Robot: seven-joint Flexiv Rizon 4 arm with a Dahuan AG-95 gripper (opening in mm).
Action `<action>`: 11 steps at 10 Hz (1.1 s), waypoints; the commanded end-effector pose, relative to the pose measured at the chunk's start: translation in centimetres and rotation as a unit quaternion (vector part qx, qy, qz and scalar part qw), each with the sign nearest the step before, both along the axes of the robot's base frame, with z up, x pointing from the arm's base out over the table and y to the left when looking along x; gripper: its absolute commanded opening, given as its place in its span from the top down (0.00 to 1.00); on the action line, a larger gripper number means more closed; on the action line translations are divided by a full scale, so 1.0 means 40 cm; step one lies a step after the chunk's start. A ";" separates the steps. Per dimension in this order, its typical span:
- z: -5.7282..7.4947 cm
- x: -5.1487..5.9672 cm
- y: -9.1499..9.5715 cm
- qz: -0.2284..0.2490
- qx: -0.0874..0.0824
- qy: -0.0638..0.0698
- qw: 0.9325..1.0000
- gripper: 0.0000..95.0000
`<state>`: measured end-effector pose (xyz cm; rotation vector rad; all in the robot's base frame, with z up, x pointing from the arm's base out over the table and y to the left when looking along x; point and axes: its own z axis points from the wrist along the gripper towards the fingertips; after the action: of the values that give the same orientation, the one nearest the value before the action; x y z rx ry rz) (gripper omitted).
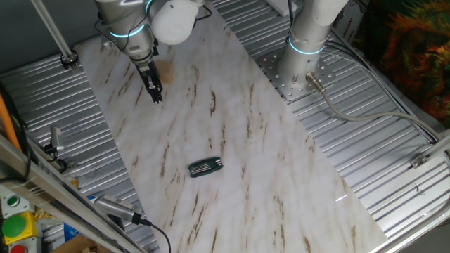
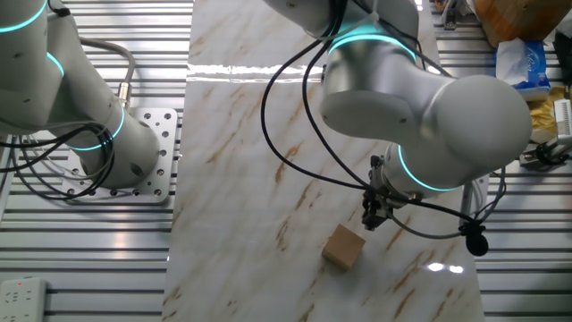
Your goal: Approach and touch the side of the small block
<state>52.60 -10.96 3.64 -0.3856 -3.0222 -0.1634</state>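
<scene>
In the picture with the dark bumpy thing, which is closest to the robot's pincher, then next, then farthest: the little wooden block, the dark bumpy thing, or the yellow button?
From the gripper:
1. The small block, right beside it, partly hidden by the arm.
2. The dark ribbed object, farther down the marble board.
3. The yellow button, at the bottom left corner, off the board.

Likely a robotics lab, marble-patterned tabletop (image 1: 232,140), ribbed aluminium bench (image 1: 380,147), cabling (image 2: 286,134)
</scene>
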 end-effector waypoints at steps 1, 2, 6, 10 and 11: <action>0.001 0.000 0.000 0.000 0.001 0.000 1.000 0.20; -0.001 -0.002 -0.001 0.002 0.002 0.000 1.000 0.20; -0.003 -0.014 -0.007 0.008 0.002 0.001 1.000 0.20; -0.009 -0.026 -0.013 0.013 -0.002 0.001 1.000 0.20; -0.009 -0.026 -0.013 0.013 -0.002 0.002 1.000 0.20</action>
<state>51.58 -11.45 3.36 -0.3469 -3.0251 -0.1538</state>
